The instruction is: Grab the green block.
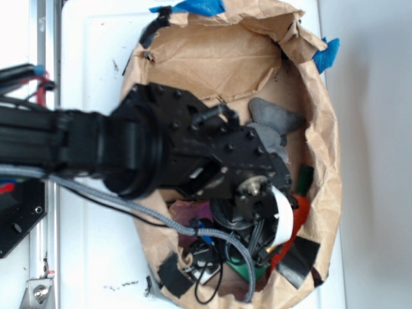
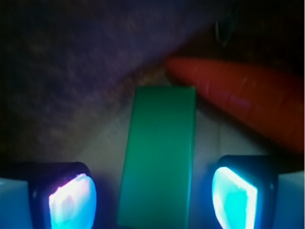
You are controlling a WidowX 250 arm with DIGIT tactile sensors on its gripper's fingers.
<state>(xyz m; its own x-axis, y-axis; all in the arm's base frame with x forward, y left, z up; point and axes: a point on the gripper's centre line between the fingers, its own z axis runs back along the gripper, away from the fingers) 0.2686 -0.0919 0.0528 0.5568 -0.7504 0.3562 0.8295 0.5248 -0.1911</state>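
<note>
**Green block between spread fingers, inside the paper bowl**

The wrist view shows the green block (image 2: 159,157) best — a flat, solid-green rectangular slab with smooth, faintly glossy faces and straight edges, lying lengthwise away from the camera on a pale floor. Its near end sits between the two fingertips, and its far end stops just short of a purple-grey cloth (image 2: 81,62) that fills the upper left. An orange carrot (image 2: 238,98) slants from the block's far right corner toward the right edge; its tip is just beside the block, and whether they touch cannot be told.

The gripper (image 2: 155,198) is spread wide: the left pad (image 2: 71,200) and right pad (image 2: 233,195), both glowing cyan, stand on either side of the slab with a clear gap on each side, neither pressing on it.

From the exterior view, the black arm (image 1: 129,151) reaches in from the left edge over a crumpled brown paper bowl (image 1: 219,58) resting on a white tabletop (image 1: 96,257). The wrist hangs over the bowl's lower right part, hiding most of what is beneath — only a sliver of green (image 1: 261,271) peeks out near the bottom rim. A grey stuffed toy lies toward the bowl's right side, and blue tape (image 1: 199,6) marks the top rim.
</note>
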